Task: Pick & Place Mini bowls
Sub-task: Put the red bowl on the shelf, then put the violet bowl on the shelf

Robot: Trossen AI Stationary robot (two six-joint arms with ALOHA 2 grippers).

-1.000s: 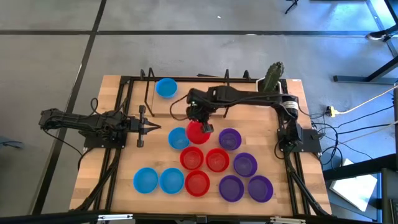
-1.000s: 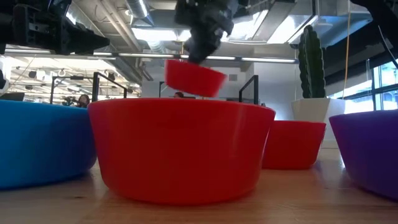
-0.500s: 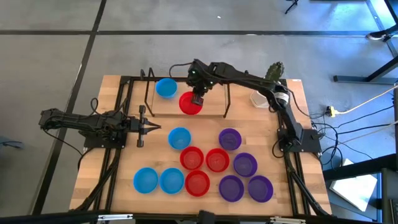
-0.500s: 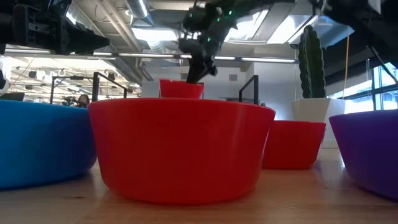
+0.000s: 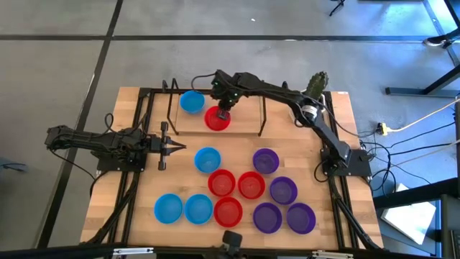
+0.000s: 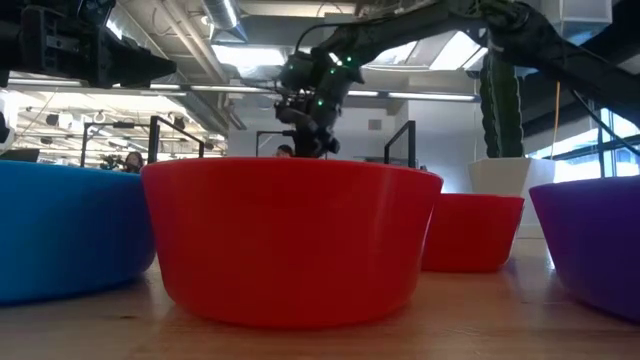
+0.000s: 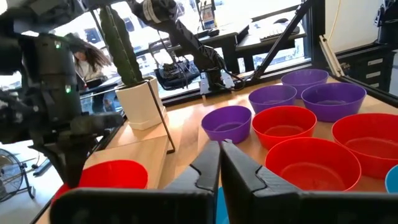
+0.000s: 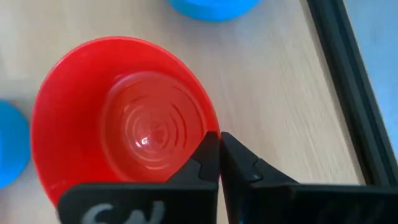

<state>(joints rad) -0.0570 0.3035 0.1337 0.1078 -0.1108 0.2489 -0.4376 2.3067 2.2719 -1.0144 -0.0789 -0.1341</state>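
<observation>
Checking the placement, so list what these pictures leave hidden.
- Low view: carried red bowl hidden behind the near red bowl.
- Right wrist view: right pincer clamps the rim; whether the bowl rests on the table is unclear.
- Left wrist view: blue bowl cut by the edge.

The right dark six-joint arm reaches from its base at the desk's right side in a long bend toward the far middle, its wrist turned downward. The right two-finger gripper (image 5: pixel 223 111) is closed, its 2 dark fingers (image 8: pixel 208 163) pinched together on the rim of a small red round plastic bowl (image 8: pixel 106 124) below the wrist. The left dark six-joint arm lies stretched low and level along the desk's left side, pointing toward the middle. The left two-finger gripper (image 5: pixel 175 147) hangs there with its 2 fingers (image 7: pixel 211 163) pressed together, holding nothing.
</observation>
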